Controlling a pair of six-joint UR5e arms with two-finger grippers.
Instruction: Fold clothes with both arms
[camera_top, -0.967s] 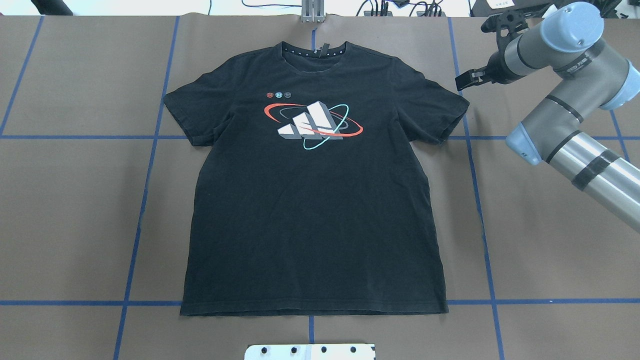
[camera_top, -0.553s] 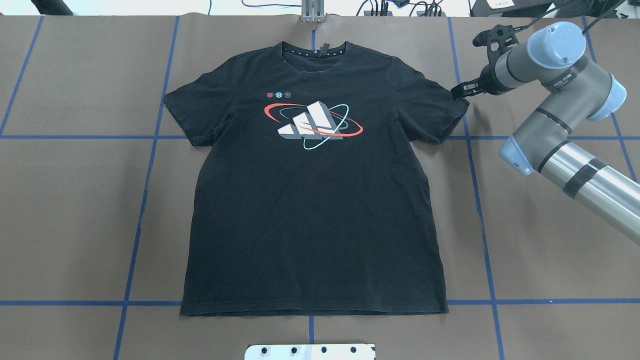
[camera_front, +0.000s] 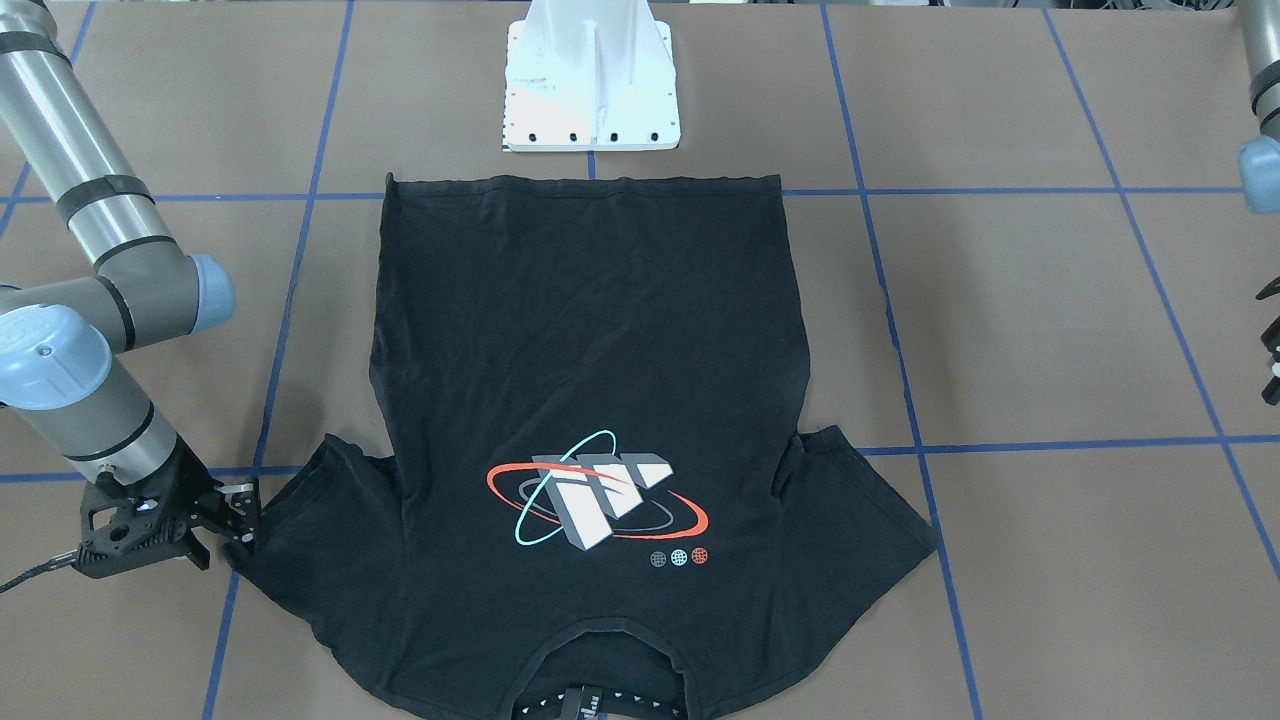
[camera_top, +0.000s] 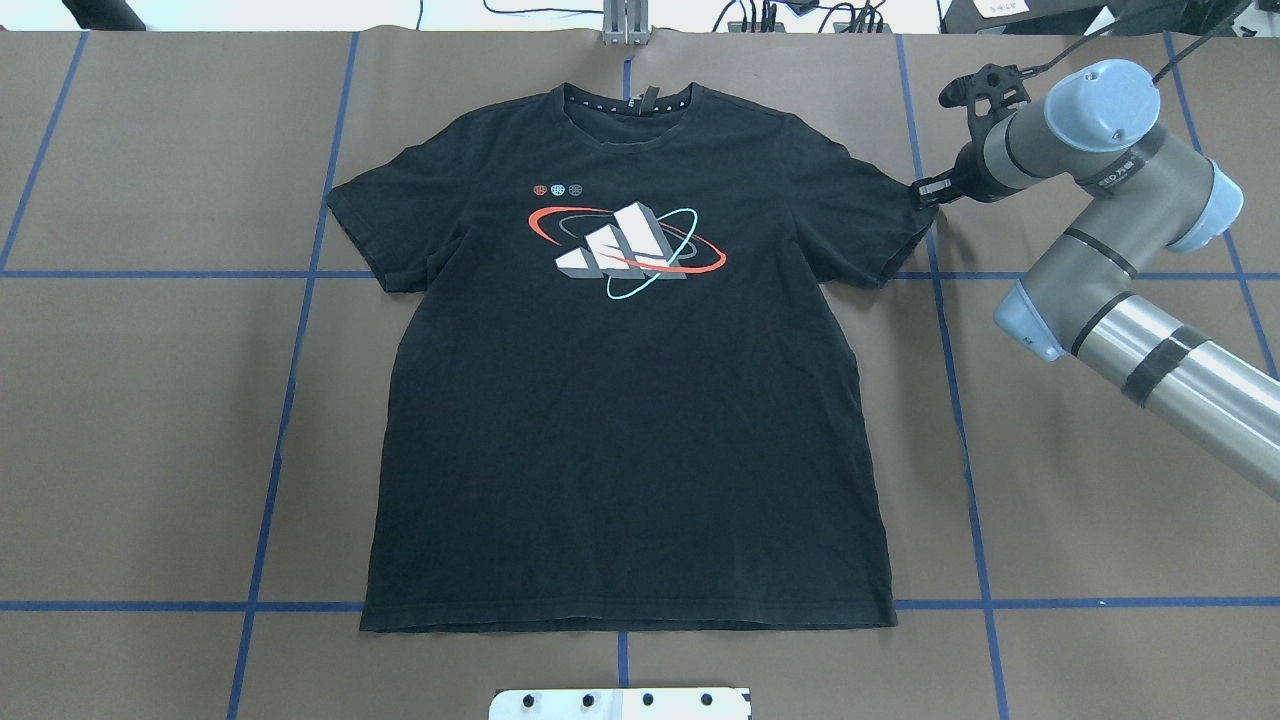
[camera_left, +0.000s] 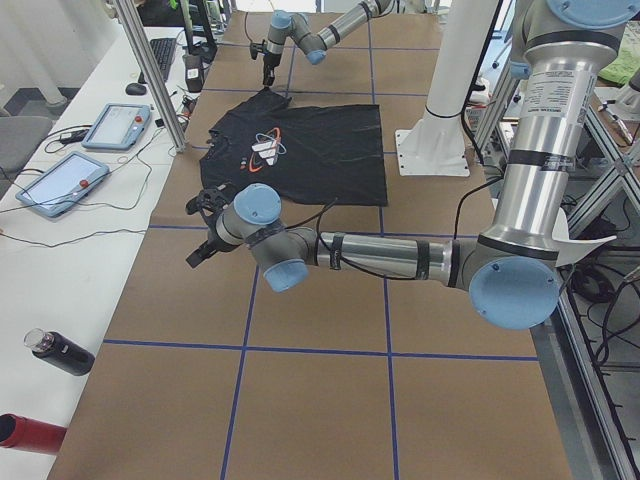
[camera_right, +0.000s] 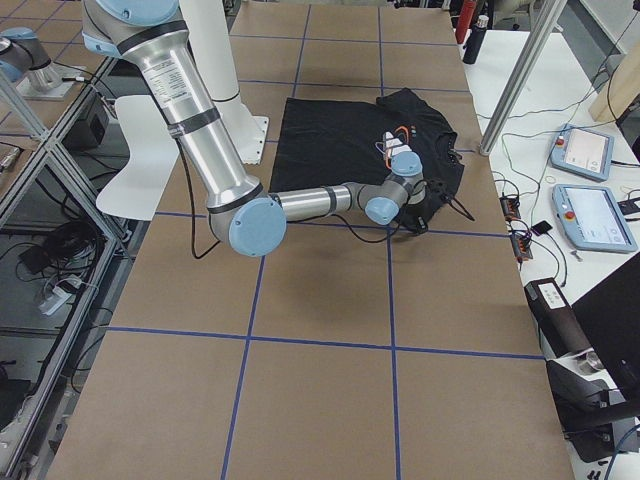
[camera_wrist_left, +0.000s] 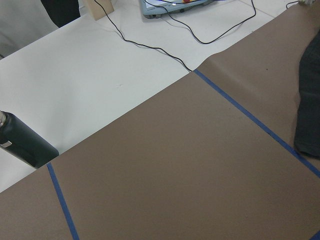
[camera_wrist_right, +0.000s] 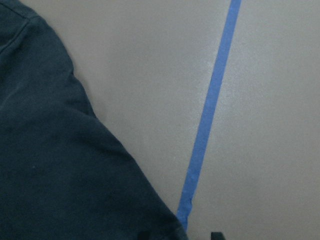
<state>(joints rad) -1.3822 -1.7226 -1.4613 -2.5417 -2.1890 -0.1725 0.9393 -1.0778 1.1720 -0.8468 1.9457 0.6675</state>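
Right now the black T-shirt (camera_top: 620, 400) lies spread flat in the middle of the counter (camera_top: 150, 420), graphic (camera_top: 625, 245) up, collar (camera_top: 628, 105) toward the far edge and hem (camera_top: 625, 622) toward the near one — both sleeves out, no fold made yet. The right arm (camera_top: 1100, 150) reaches in low from the right, and the right claw (camera_top: 920, 190) sits at the outer tip of the right sleeve (camera_top: 880, 215). In the front-facing view its fingers stand apart on either side of the sleeve corner, and the right wrist view shows the dark cloth edge running down beside a blue tape line (camera_wrist_right: 210, 110); so this claw is half open, closing on the sleeve corner. Coming in at counter height makes sense: the cloth is thin and lies flat, so a finger has to slip under its edge. The left claw (camera_left: 203, 228) hangs over bare counter off to the left, well apart from the left sleeve (camera_top: 375, 230); it is spread wide. My reading — the sleeve fold is only being set up, and the risk is pinching one layer alone or dragging the sleeve askew.
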